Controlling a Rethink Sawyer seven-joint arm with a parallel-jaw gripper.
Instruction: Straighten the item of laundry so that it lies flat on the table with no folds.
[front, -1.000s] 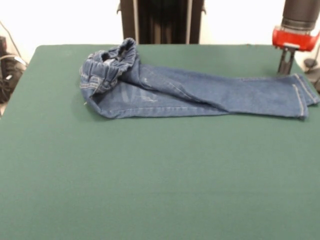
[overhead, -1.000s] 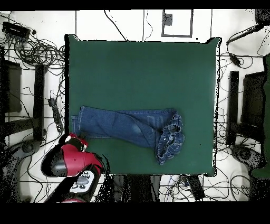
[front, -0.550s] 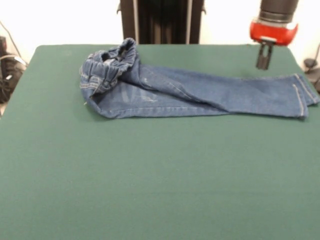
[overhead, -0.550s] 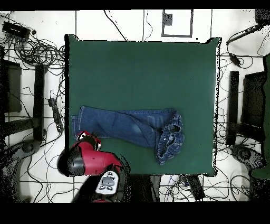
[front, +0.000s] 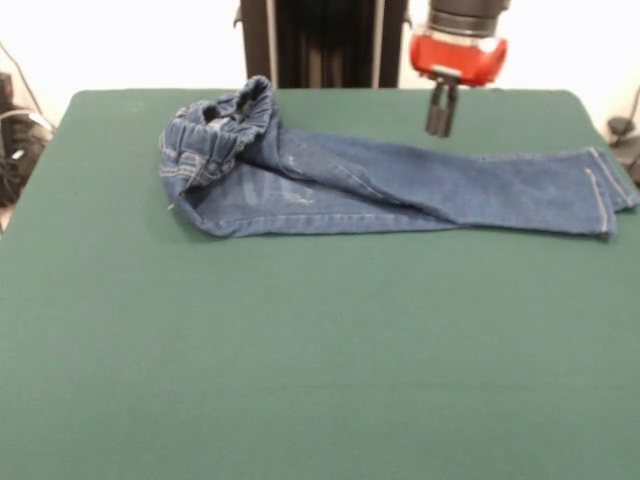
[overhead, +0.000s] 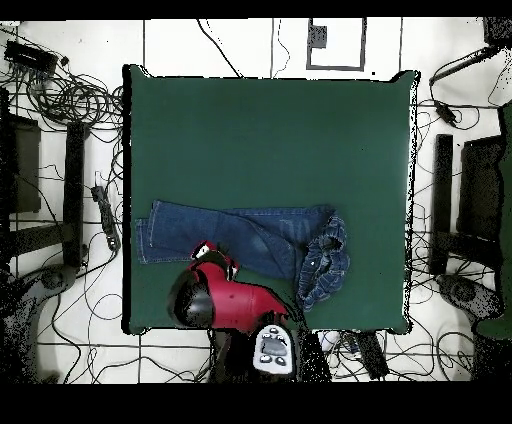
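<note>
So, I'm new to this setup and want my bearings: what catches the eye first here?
The small blue jeans lie stretched across the far half of the green table, their waistband bunched into a heap at one end. The red and black gripper hangs just above the legs, near their middle.

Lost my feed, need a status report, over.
Gripper above the jeans' legs, holding nothing. Waistband bunched and folded over, legs overlapping on the table. Nothing in the way.

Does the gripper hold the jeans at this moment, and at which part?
No, nothing is held. The gripper hangs above the jeans, over the legs, without touching them.
</note>
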